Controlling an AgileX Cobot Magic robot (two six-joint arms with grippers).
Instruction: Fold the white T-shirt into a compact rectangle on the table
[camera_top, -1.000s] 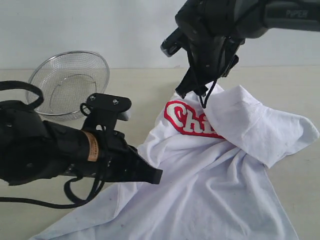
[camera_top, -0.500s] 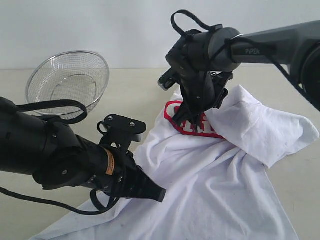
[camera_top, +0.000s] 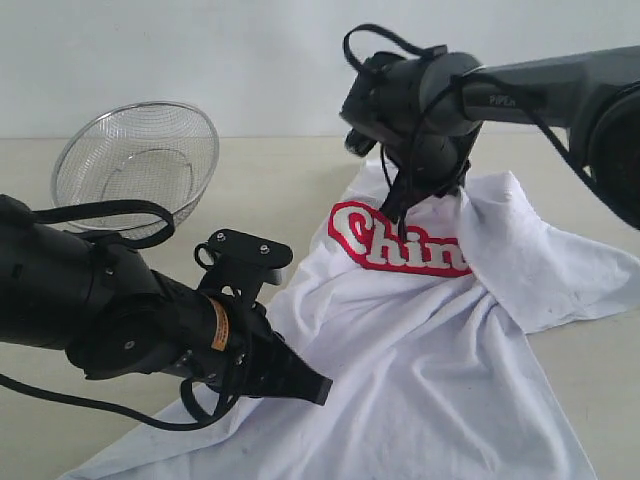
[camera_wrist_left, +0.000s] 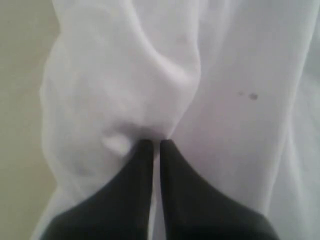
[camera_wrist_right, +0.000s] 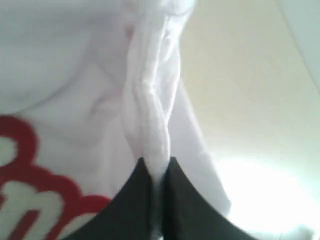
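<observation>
Basket (camera_top: 135, 165) is sitting at the far left of the worktop (camera_top: 290, 190), well apart from the work and needing no attention. Next to the right, the left pincer (camera_top: 318, 384) is clenching a fold of the shirt (camera_top: 400, 350) at its left edge. The wrist view is showing its fingers (camera_wrist_left: 135, 185) pressed together with white cloth puckering at the tips. The shirt is lying crumpled across the middle and right of the worktop, red lettering facing up. Further right, the right pincer (camera_top: 405, 205) is gripping a narrow ridge of cloth just above the lettering — near the shoulder, by my reading — and is holding it raised in a peak.

The step seems to be spreading the shirt flat before any fold. To do it well, both grips should be drawing apart evenly and low, tensioning the cloth without dragging the whole shirt along. The wrinkles between them should be pulling out, and neither pinch should be slipping, since each is holding only a thin fold.
</observation>
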